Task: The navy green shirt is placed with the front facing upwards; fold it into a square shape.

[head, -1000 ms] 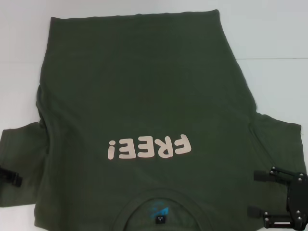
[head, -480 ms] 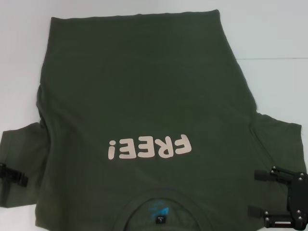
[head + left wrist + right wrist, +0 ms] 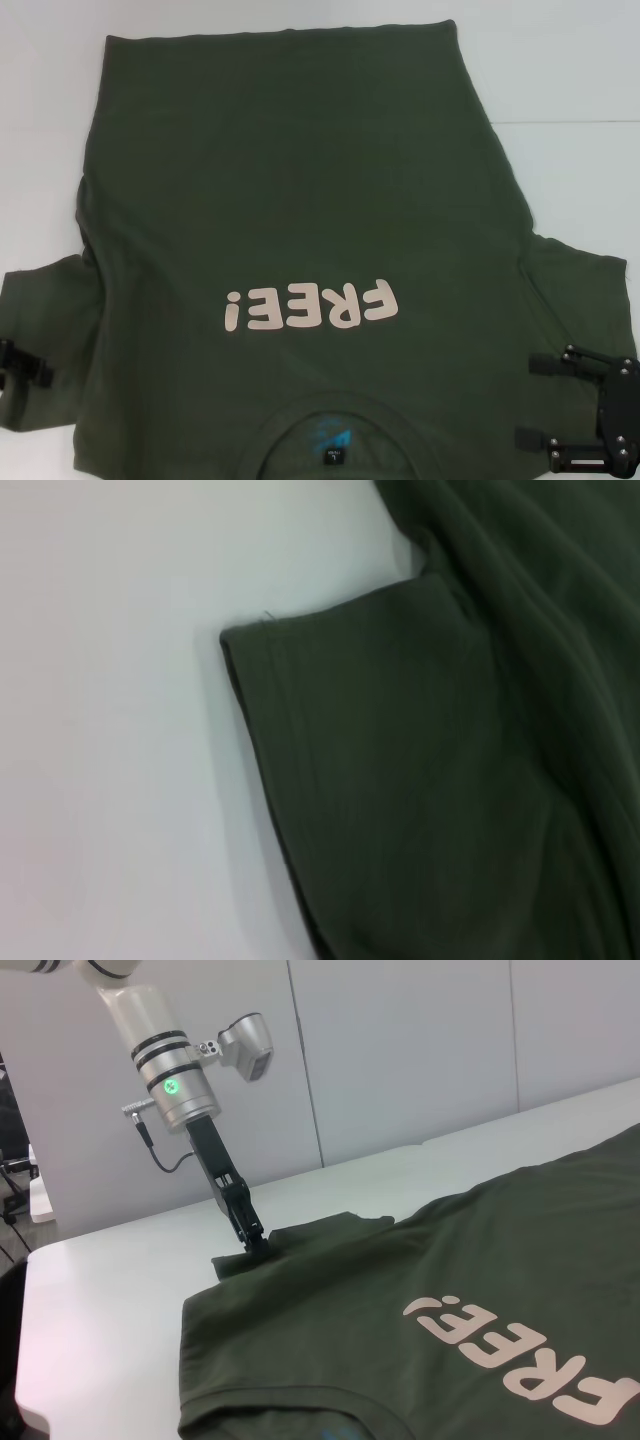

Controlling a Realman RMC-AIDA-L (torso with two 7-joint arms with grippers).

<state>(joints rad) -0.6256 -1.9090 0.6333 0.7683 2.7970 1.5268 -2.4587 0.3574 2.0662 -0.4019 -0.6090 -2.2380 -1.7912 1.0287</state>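
Olive green shirt (image 3: 300,200), flat, front up, "FREE!" print

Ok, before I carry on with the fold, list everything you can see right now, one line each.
navy green shirt: one, dark olive green, spread front-up across the table, collar nearest the robot.
FREE! lettering: one print, pale pink, on the chest.
neck label: one, dark, inside the collar.
table: one, white, under the shirt.
left gripper: black, tip down on the edge of the shirt's left sleeve.
right gripper: black, fingers spread wide over the right sleeve.
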